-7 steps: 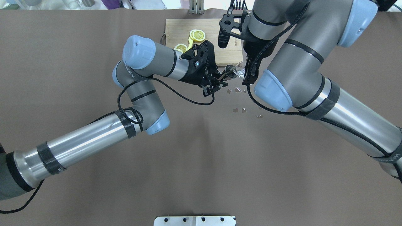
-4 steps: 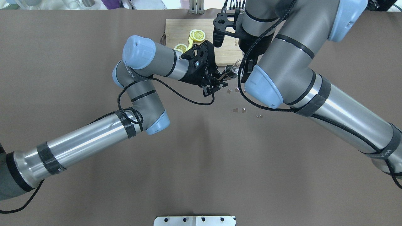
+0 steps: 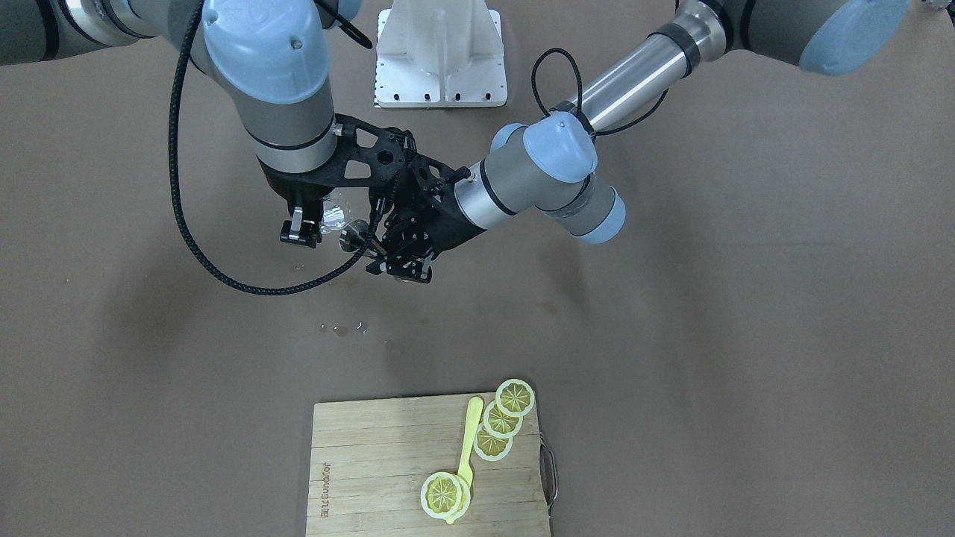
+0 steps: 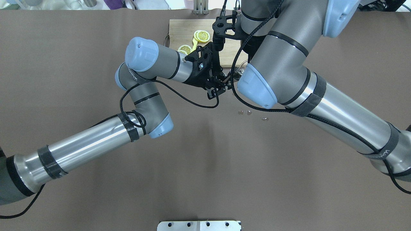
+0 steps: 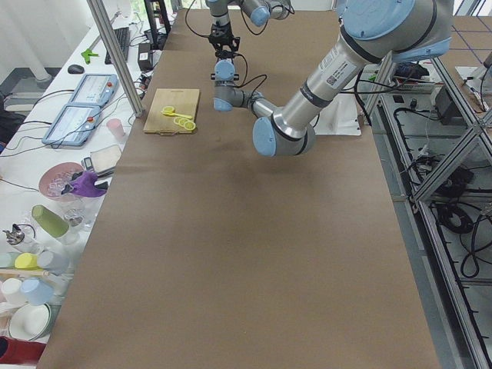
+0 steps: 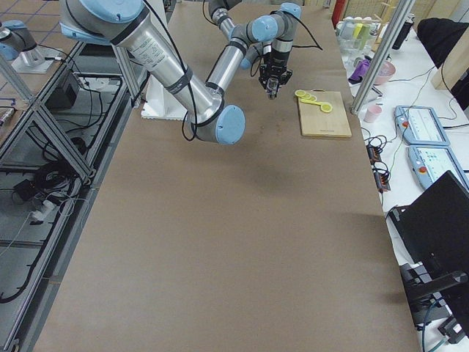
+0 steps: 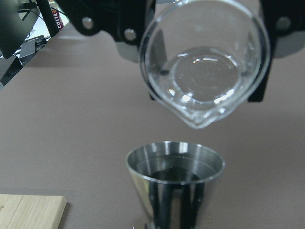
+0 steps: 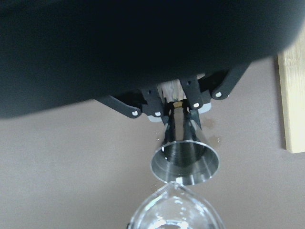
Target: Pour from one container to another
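Note:
My left gripper is shut on the narrow waist of a steel jigger, which is held tilted above the table. A clear glass beaker with a pour spout hangs tilted right above the jigger's rim, spout pointing down at it. My right gripper is shut on the beaker, its black fingers showing on both sides. No stream shows between spout and jigger. In the overhead view the right arm hides most of the beaker.
Several spilled droplets lie on the brown table under and near the grippers. A wooden cutting board with lemon slices and a yellow spoon sits at the table's far side from the robot. The robot's base plate is behind.
The right arm has swung left in the overhead view, tipping the beaker further toward the jigger and covering it from above. The left arm and jigger have stayed still.

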